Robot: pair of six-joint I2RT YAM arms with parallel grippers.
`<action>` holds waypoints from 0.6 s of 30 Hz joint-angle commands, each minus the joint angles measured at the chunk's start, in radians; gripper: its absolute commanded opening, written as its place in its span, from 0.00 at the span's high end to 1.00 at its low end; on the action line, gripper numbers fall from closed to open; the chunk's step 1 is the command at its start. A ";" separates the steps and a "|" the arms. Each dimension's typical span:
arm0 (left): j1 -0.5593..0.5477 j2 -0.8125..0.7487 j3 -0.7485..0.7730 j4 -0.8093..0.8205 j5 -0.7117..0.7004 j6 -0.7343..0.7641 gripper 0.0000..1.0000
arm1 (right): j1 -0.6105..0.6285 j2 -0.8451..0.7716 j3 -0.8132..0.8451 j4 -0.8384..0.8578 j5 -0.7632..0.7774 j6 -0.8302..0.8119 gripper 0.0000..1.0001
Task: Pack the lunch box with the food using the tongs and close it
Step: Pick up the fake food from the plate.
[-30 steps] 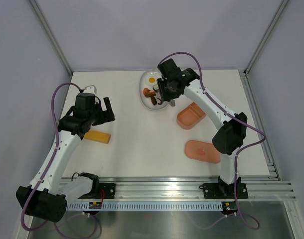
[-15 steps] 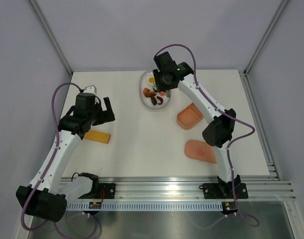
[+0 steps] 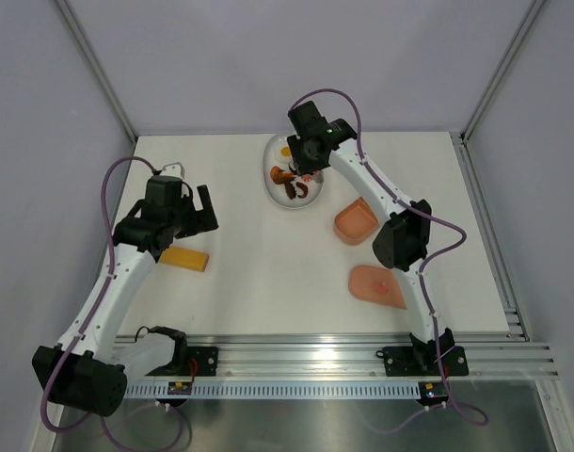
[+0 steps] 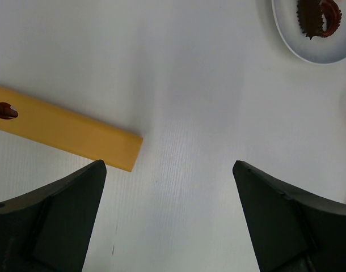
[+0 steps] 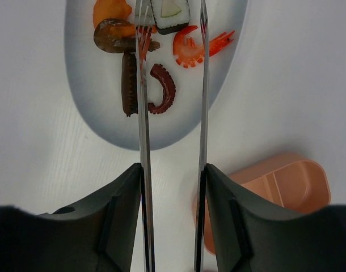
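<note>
Nearest on the bench (image 3: 268,282), right of centre, was the pink lid (image 3: 382,286). It lay flat with its red mark up, off the lunch box. About as near on the left lay the yellow block (image 3: 183,258), also flat; the left wrist view showed a dark hole towards one end.

The left jaws hung over bare bench just past the block's end. They were spread wide, with nothing between them and touching nothing.

Farther back on the right sat the lunch box (image 3: 356,220), upright and uncovered. It was apart from the lid and near the white dish (image 5: 99,119), but not touching it.

The right arm was stretched out to the dish. The right jaws stood part-way open and gripped the tongs (image 5: 143,141), one finger pressed on the outside of each silver arm. The tong arms were spread, ran side by side and pointed away from the wrist over the dish.

The food was all on the dish:
- A dark brown strip (image 5: 129,85) and a curled reddish tentacle (image 5: 163,93) lay at the dish's near end, by the tong arm on that view's left.
- An orange shrimp (image 5: 194,48) lay just beyond them, crossed by the other tong arm.
- A brown lump (image 5: 113,37) and an orange piece (image 5: 110,8) lay to the side.
- A black-and-white roll (image 5: 170,8) sat between the tong tips at the frame edge. I couldn't tell whether the tips touched it.
- A fried egg (image 3: 286,151) lay at the dish's far end, beside the right wrist, seen only from the top view.
</note>
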 commanded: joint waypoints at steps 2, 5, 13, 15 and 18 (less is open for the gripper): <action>-0.003 0.010 0.008 0.042 0.004 -0.004 0.01 | -0.014 0.030 0.063 0.040 0.012 -0.050 0.45; -0.003 0.015 0.013 0.042 0.000 -0.003 0.01 | -0.017 0.047 0.072 0.054 -0.004 -0.062 0.44; -0.004 0.014 0.006 0.040 -0.008 -0.003 0.01 | -0.025 0.104 0.112 0.068 -0.043 -0.065 0.43; -0.003 0.014 0.003 0.042 -0.010 -0.003 0.01 | -0.027 0.108 0.109 0.072 -0.043 -0.062 0.43; -0.003 0.017 0.003 0.040 -0.010 -0.003 0.01 | -0.033 0.122 0.109 0.077 -0.047 -0.056 0.42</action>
